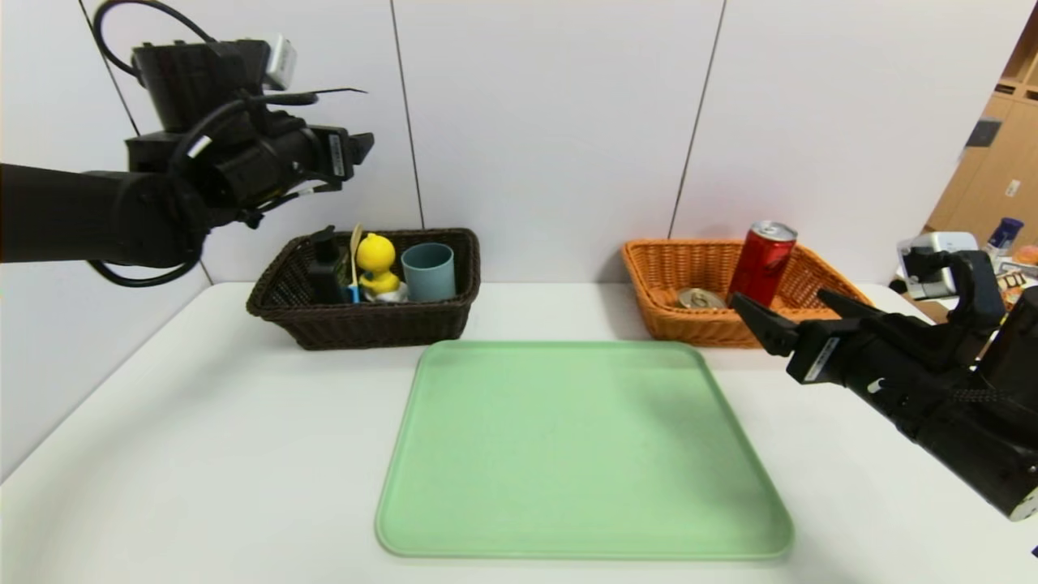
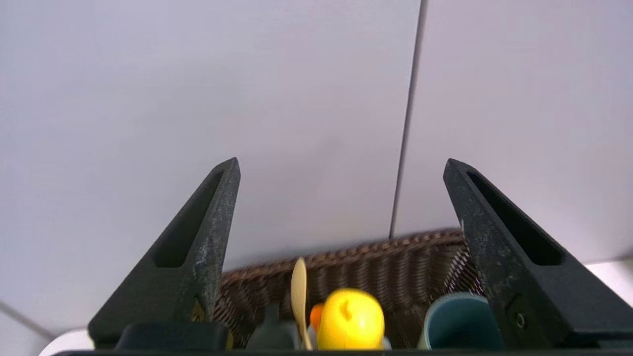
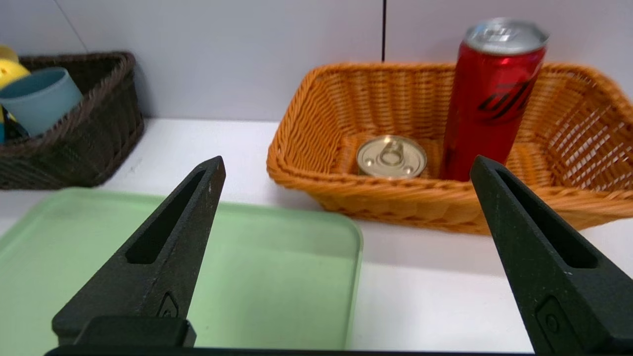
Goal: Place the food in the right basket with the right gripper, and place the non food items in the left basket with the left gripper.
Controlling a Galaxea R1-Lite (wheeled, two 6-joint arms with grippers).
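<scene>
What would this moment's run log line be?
left pincer: open, above dark basket | right pincer: open, before orange basket | green tray: bare

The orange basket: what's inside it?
In the orange basket, a tall red can stands beside a short gold-lidded tin. The near wall hides the tin's sides.

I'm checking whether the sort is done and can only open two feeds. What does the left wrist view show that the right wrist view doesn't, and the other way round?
Of the two, only the left wrist view shows the wooden spoon and the black bottle beside the duck, framed by the open left gripper.

Of the two, only the right wrist view shows the orange basket holding the red can and the tin, the bare green tray, and the open right gripper.

Both show the dark basket, the yellow duck and the grey-blue cup inside it.
</scene>
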